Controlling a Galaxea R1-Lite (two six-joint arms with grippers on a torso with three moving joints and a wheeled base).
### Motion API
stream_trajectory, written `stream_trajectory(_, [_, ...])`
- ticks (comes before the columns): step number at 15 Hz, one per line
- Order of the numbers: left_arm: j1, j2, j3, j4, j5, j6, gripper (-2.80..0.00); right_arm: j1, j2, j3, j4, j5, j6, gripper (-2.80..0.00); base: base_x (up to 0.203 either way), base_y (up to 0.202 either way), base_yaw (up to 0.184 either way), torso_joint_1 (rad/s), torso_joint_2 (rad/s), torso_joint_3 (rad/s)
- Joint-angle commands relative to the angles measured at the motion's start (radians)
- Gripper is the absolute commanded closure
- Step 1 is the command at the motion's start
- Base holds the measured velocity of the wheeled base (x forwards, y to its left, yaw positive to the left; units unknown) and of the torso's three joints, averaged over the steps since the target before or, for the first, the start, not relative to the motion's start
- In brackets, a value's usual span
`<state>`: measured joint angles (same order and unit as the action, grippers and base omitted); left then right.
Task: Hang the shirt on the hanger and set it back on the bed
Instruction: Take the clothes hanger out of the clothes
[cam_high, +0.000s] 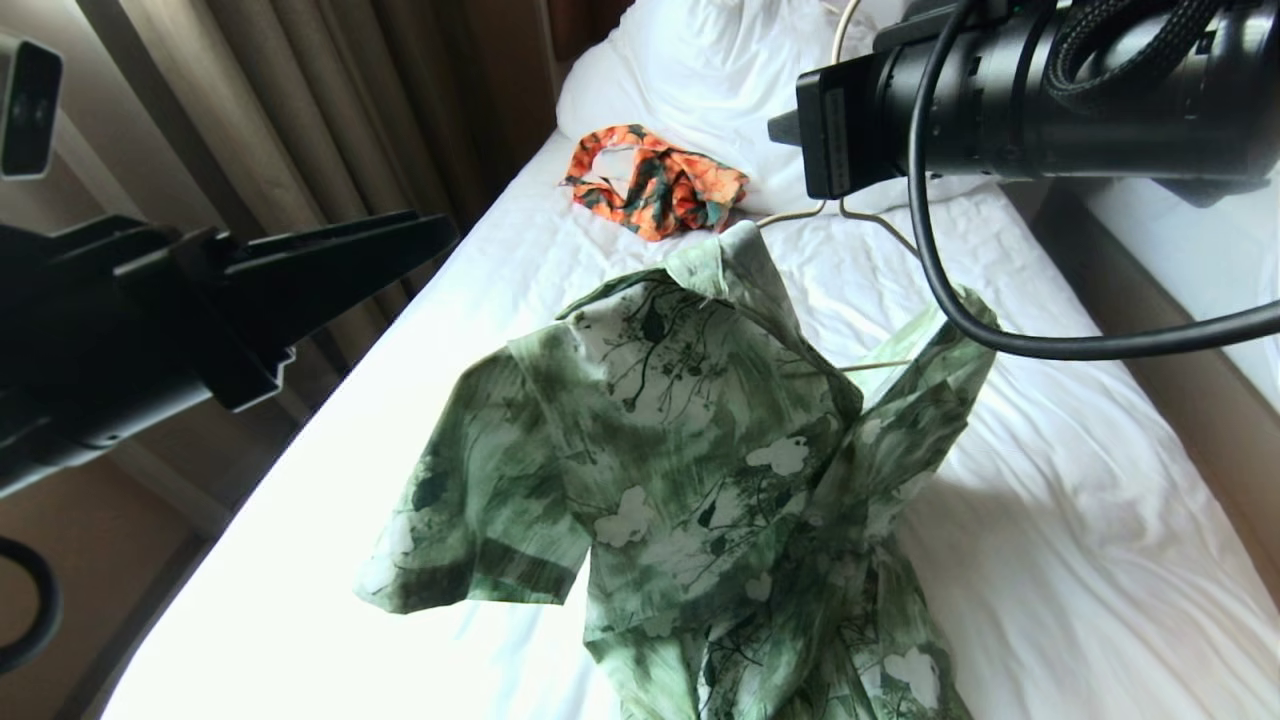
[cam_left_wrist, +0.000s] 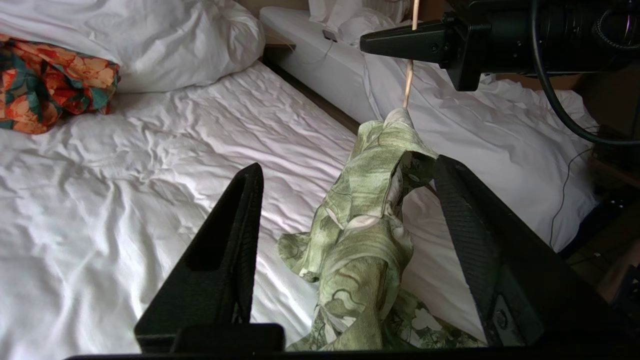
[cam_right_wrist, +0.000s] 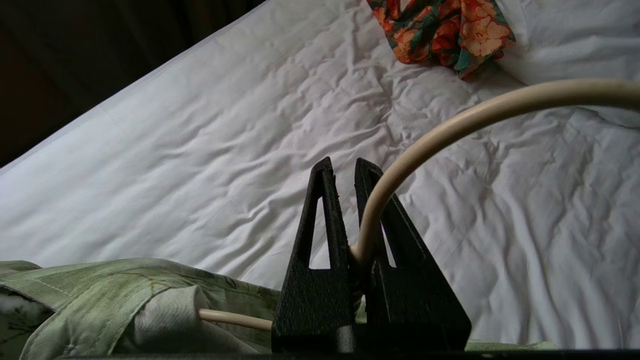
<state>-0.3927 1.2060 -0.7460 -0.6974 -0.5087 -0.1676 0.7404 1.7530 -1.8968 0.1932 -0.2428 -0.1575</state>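
Observation:
The pale green flowered shirt (cam_high: 700, 430) hangs draped over the cream wire hanger (cam_high: 872, 366), above the white bed (cam_high: 1050, 520). Its lower folds (cam_left_wrist: 360, 280) trail on the sheet. My right gripper (cam_right_wrist: 344, 162) is shut on the hanger (cam_right_wrist: 450, 125) at its twisted neck, with the hook curving away past the fingers. One bare hanger arm runs into the shirt's collar (cam_right_wrist: 100, 295). My left gripper (cam_left_wrist: 348, 164) is open, level with the shirt at its left side and apart from the cloth. One of its fingers (cam_high: 380, 250) points toward the shirt.
An orange-and-dark-green floral garment (cam_high: 655, 180) lies crumpled near the pillow (cam_high: 700, 70). Brown curtains (cam_high: 300, 120) hang along the bed's left edge. A second white bed (cam_left_wrist: 500, 130) stands to the right across a narrow gap. My right arm's cable (cam_high: 950, 300) loops over the shirt.

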Motion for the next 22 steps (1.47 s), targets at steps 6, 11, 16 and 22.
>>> stream_trajectory(6, [0.018, 0.048, -0.031, -0.004, 0.004, -0.028, 0.0, -0.061, 0.0, 0.015, 0.0, 0.0, 0.006, 0.0, 0.0, 0.0, 0.0, 0.0, 0.0, 0.0])
stream_trajectory(11, [0.018, 0.055, -0.038, -0.002, 0.007, -0.039, 0.0, -0.079, 0.0, 0.007, -0.003, -0.002, -0.005, 0.0, 0.0, 0.0, 0.0, 0.058, -0.25, -0.198])
stream_trajectory(16, [0.018, 0.06, -0.031, -0.002, 0.0, -0.039, 0.0, -0.092, 0.002, 0.015, -0.121, -0.003, -0.047, 0.0, 0.0, 0.0, 0.0, 0.136, -0.49, -0.358])
stream_trajectory(22, [0.015, 0.069, -0.029, -0.004, -0.001, -0.039, 0.0, -0.12, 0.019, 0.015, -0.211, -0.006, -0.106, 0.0, 0.0, 0.0, 0.0, 0.182, -0.54, -0.361])
